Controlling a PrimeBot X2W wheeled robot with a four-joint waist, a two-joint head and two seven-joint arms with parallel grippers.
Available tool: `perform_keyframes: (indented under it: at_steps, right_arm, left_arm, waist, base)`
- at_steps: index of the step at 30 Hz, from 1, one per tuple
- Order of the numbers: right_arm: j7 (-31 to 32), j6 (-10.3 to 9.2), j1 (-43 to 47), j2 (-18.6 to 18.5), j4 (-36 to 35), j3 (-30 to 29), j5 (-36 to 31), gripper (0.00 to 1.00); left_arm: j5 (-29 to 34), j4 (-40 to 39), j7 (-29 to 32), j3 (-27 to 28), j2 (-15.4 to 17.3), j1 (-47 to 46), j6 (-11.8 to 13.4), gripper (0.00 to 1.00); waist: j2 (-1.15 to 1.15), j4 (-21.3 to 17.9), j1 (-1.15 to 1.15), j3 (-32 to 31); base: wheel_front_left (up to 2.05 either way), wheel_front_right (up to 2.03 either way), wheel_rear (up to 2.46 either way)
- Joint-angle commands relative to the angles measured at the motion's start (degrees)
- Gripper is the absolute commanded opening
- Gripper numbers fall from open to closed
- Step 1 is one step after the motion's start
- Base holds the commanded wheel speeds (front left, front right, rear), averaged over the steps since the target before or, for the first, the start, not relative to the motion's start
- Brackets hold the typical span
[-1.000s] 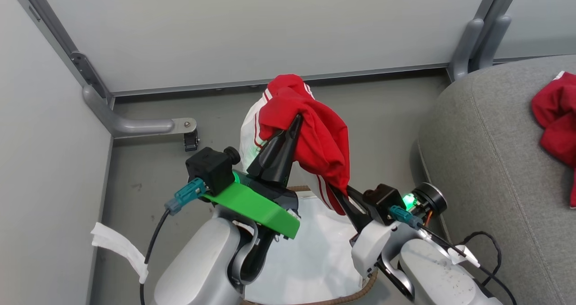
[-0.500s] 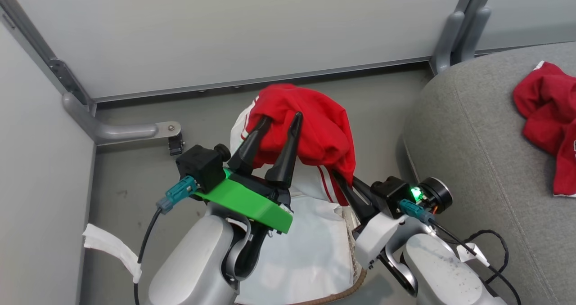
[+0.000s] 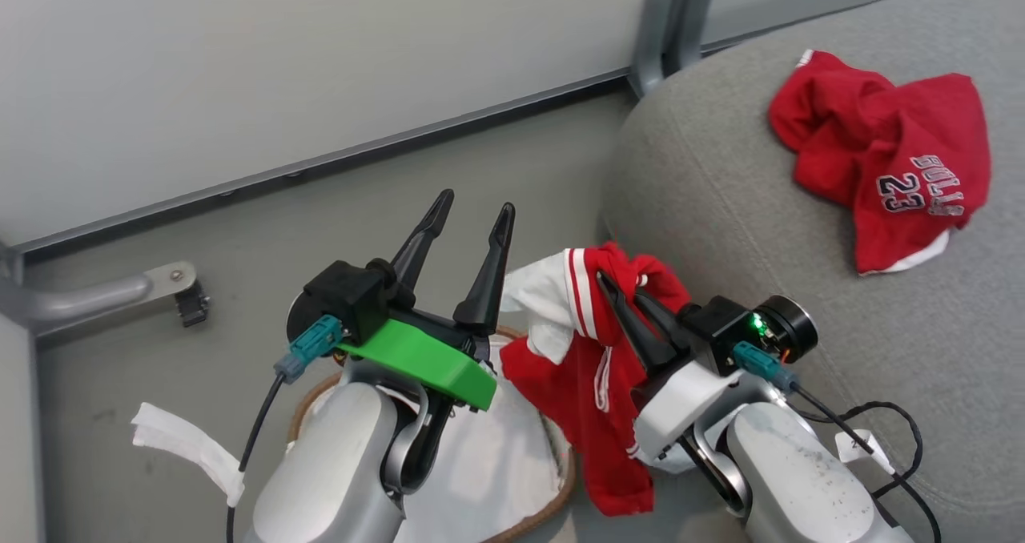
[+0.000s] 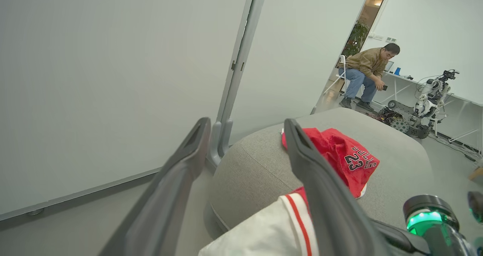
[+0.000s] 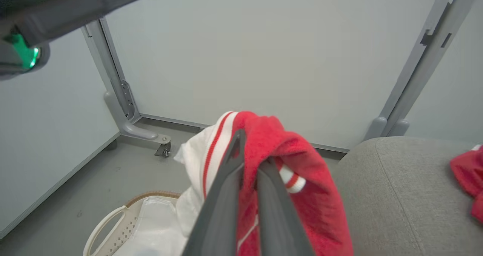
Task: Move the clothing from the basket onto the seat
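A red garment with white panels and striped trim hangs from my right gripper, which is shut on its upper fold just left of the seat. In the right wrist view the cloth drapes over the closed right gripper. My left gripper stands open and empty above the basket, apart from the cloth; its own view shows the left gripper spread wide. A second red garment, printed 23, lies crumpled on the grey seat.
The basket's white liner shows beneath my arms. Grey partition panels and a metal foot bracket bound the floor behind and to the left. A white strip is attached to my left arm's cable. A person sits far beyond the seat.
My left gripper has opened and let go of the red garment, which now hangs from the right gripper alone, lower and nearer the seat. The head camera has turned toward the seat.
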Motion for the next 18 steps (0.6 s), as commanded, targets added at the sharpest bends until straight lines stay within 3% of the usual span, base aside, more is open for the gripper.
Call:
perform_keyframes:
  at_steps: [1,10,18]
  right_arm:
    - [-0.1,-0.07,0.7,-0.1,-0.6,-0.1,0.5,0.0]
    - [-0.1,-0.06,0.7,-0.1,-3.6,-1.0,2.1,0.0]
    - [-0.1,-0.06,-3.6,-0.6,-6.8,-7.0,-1.0,0.0]
  left_arm:
    - [1.1,0.4,0.0,0.5,0.2,0.6,-0.3,1.0]
    - [4.6,1.5,0.0,1.5,0.3,1.6,-0.4,1.0]
    - [5.1,2.1,0.0,-1.8,0.4,-0.6,-0.4,1.0]
  waist:
    - [0.0,-8.3,0.0,1.5]
    - [0.0,-19.1,0.0,2.6]
    - [0.0,-20.2,0.0,5.3]
  base:
    - [0.0,0.0,0.0]
    - [0.0,0.0,0.0]
    - [0.0,0.0,0.0]
